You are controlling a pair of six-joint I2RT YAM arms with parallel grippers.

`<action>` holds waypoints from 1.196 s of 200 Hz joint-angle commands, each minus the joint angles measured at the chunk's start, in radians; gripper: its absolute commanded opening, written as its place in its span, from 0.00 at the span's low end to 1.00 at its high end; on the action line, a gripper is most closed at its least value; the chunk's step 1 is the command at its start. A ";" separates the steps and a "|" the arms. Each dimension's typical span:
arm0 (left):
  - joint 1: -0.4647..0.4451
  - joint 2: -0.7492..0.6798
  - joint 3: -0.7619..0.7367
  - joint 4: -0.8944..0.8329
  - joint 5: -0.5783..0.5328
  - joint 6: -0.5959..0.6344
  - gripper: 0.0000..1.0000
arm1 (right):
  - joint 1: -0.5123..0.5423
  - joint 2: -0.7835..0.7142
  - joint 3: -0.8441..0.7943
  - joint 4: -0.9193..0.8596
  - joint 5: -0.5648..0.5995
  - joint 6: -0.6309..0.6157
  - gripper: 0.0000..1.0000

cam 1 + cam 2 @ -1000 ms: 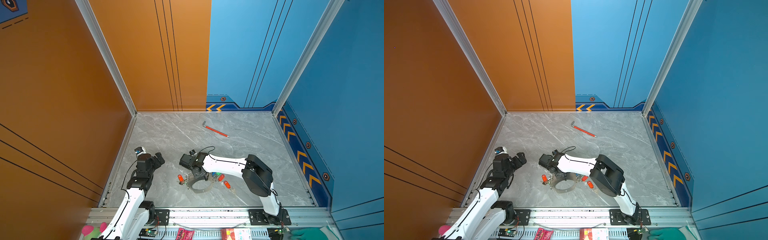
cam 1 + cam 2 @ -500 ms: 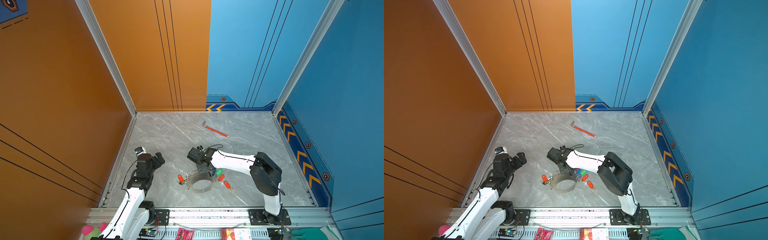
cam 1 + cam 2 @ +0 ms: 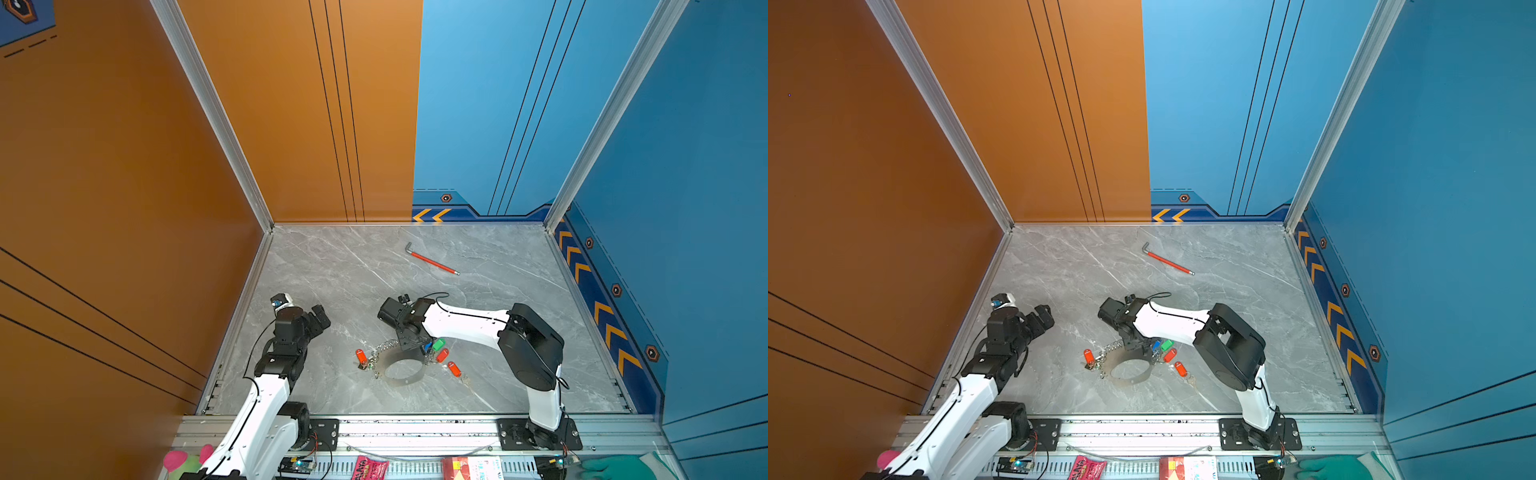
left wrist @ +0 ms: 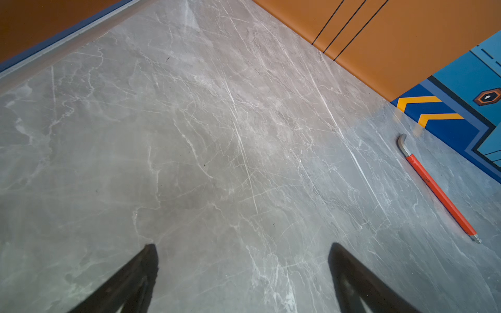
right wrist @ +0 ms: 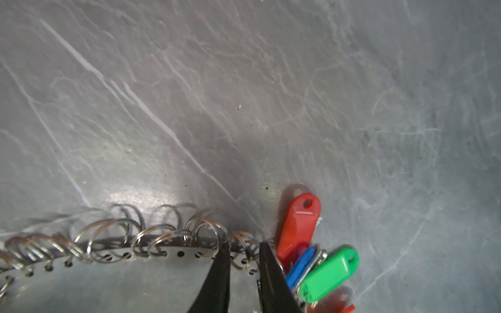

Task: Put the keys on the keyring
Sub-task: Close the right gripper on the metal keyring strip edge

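Several keys on the surface, green, blue and orange tags bunched against the keyring, one orange tag on its opposite side. Right end effector astride the hoop's ringed edge, jaws narrow, grip impossible to tell. Left end effector spread wide.

- Keys: orange-red, green and blue tags.
- Keyring: grey hoop, silver rings.
- Hex wrench: red sleeve.
- Table: grey marble, white veins.
- Walls: orange left, blue right, yellow chevrons.
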 commanded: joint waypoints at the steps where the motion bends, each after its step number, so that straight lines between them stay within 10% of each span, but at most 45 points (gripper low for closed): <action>1: -0.005 0.002 -0.003 0.007 0.018 0.019 0.98 | -0.003 -0.012 -0.012 0.002 -0.005 0.019 0.21; 239: -0.010 0.001 -0.003 0.006 0.013 0.020 0.98 | 0.017 0.013 -0.012 0.046 -0.016 -0.007 0.14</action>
